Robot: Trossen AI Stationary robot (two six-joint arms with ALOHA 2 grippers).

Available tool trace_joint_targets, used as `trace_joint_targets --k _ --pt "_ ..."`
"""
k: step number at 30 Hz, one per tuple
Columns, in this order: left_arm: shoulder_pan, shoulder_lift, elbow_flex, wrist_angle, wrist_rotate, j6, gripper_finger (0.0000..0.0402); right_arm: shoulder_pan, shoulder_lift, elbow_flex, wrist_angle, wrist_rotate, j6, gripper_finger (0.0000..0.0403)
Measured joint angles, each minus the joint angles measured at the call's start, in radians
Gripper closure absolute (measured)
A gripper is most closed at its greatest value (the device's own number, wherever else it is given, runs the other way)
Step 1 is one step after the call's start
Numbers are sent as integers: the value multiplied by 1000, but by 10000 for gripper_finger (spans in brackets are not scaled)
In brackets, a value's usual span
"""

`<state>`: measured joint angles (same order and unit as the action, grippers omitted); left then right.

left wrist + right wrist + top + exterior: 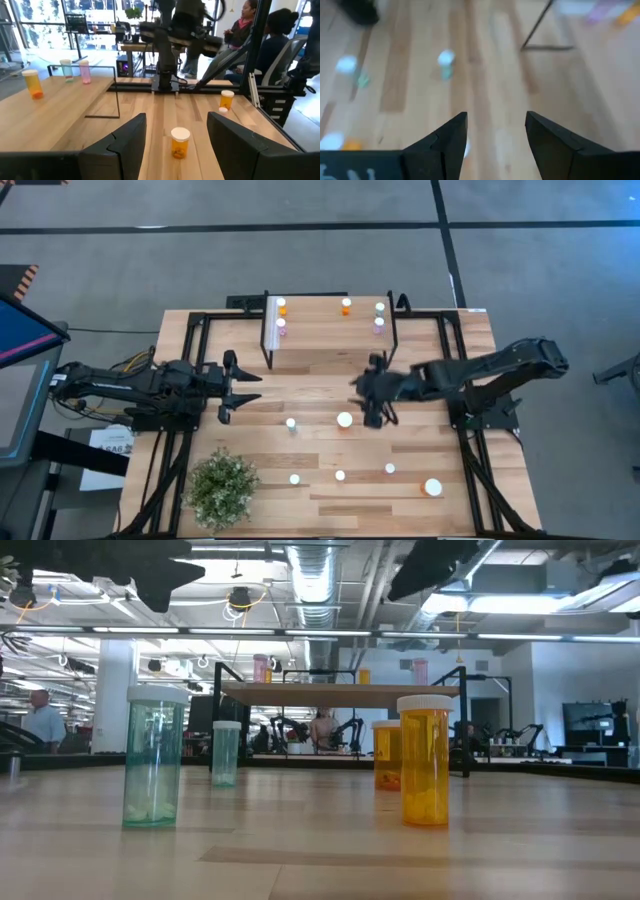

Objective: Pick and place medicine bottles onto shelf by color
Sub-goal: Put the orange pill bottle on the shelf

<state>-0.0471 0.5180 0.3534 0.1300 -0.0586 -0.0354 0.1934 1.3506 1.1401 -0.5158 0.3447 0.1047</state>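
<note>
While five bottles already stand on the shelf [330,340], the right gripper [375,412] hovers open and empty beside an orange bottle [345,420] mid-table. Next it likely must descend and close on it. The left gripper [232,385], open and empty, waits near the left edge.

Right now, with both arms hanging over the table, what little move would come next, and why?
Probably the right tool drops onto the white-capped bottle beside it: its fingers are open and empty, and loose bottles remain off the light-wood shelf.

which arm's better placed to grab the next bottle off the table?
Probably the right. The right gripper hangs open and empty beside a white-capped bottle near the table's middle. The left gripper, also open and empty, sits farther from any bottle.
</note>
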Motion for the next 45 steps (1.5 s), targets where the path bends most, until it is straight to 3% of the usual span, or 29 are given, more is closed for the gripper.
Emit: trace_joint_targets --k 12,19,30,45 --pt "0 6 0 13 9 -3 203 77 179 -1 -13 -1 109 182" --pt "0 6 0 16 10 -12 203 95 206 -11 9 -2 132 182" --pt "0 6 0 26 10 -11 203 102 114 -275 295 -7 177 180" --pt "0 25 1 49 10 -4 203 57 154 -318 396 -58 192 107"
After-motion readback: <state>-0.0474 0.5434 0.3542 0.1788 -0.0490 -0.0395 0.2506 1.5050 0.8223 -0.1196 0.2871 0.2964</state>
